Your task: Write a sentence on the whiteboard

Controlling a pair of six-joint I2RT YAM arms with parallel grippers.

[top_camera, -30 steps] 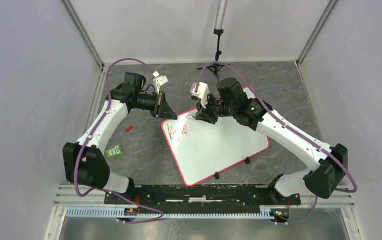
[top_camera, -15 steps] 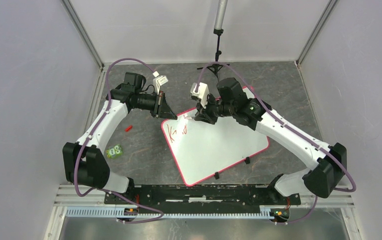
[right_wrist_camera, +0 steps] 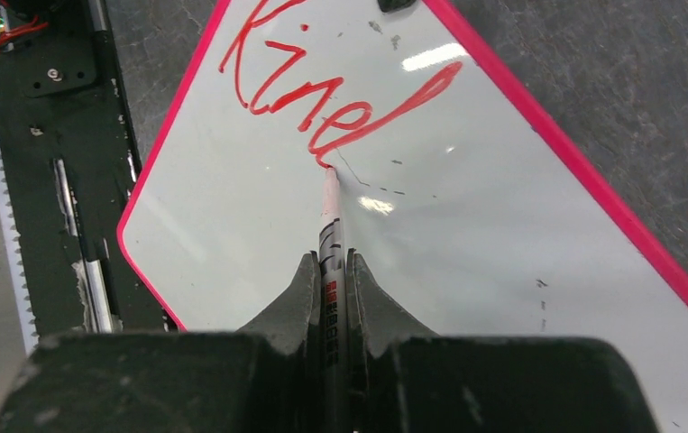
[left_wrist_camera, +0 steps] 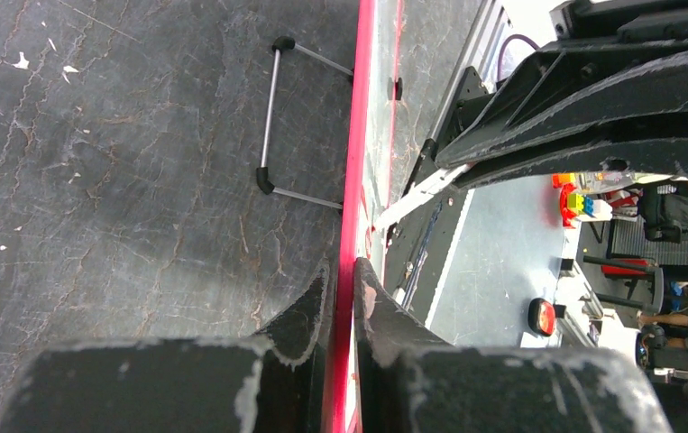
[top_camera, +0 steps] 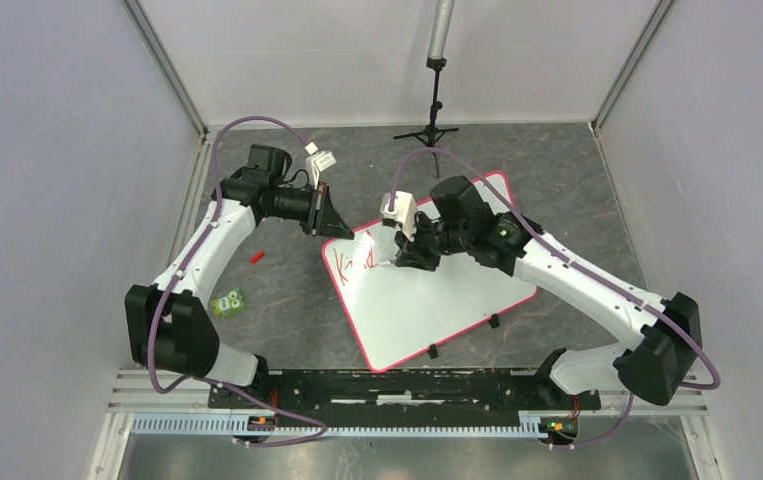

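Left fingers (left_wrist_camera: 309,308) pinch the whiteboard (left_wrist_camera: 350,180) rim; right fingers (right_wrist_camera: 293,302) clamp a marker (right_wrist_camera: 332,225) (tip touching the sentence (right_wrist_camera: 392,105)).

Seen from above, the sentence (top_camera: 353,267) is too small to read, and the right pincer (top_camera: 397,260) is just beside its end. In the right wrist view the whiteboard (right_wrist_camera: 466,253) runs off the top and right edges, clipping the first letter. The marker (right_wrist_camera: 332,234) vanishes into that pincer's grip. The left wrist view shows the board nearly edge-on, its face a narrow strip.

Dark table (top_camera: 567,170) — whiteboard (top_camera: 437,300), red bit (top_camera: 256,256), green block (top_camera: 228,302).
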